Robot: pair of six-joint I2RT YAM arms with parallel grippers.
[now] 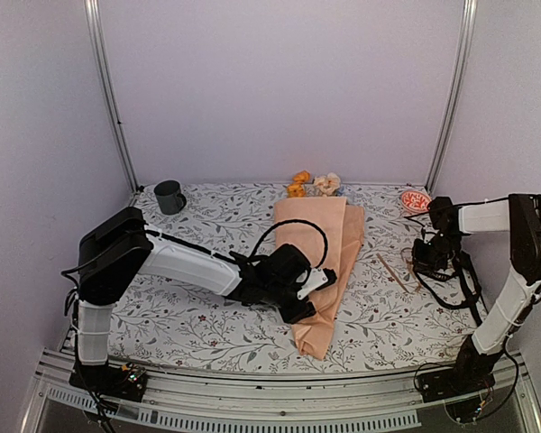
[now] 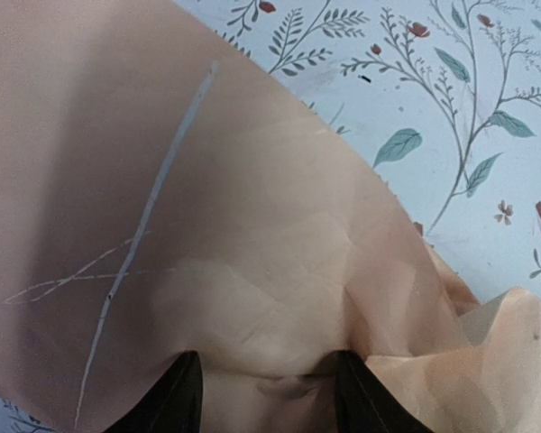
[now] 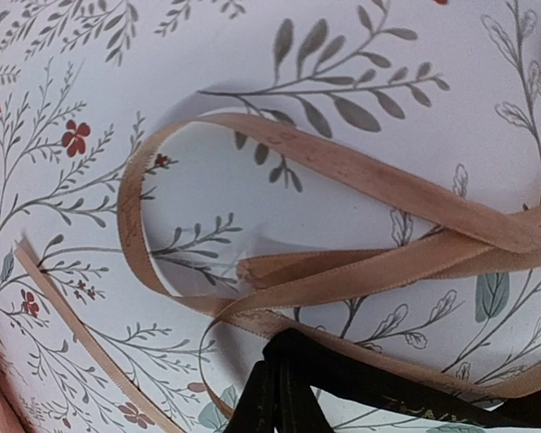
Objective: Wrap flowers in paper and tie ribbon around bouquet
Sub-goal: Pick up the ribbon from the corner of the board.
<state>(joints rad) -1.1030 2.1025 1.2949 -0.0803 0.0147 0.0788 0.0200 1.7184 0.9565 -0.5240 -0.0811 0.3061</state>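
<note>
Tying step begins: bouquet wrapped, ribbon being picked up.
Top: bouquet (image 1: 323,244) lies mid-worktop (image 1: 207,216), flowers (image 1: 311,184) at far end; L fingers (image 1: 319,280) on its near part, R fingers (image 1: 425,261) low at right, well apart. L wrist: fingers spread astride paper (image 2: 252,225), real clamp can't tell. R wrist: fingers clenched on black ribbon (image 3: 406,397) amid tan cord (image 3: 361,176) loops. Next: prob. lift ribbon clear w/o cord, carry to bouquet.

no text, label or number can be read in any view; the only lettering is a faint gold print on the black ribbon (image 3: 415,404), too blurred to make out.
</note>
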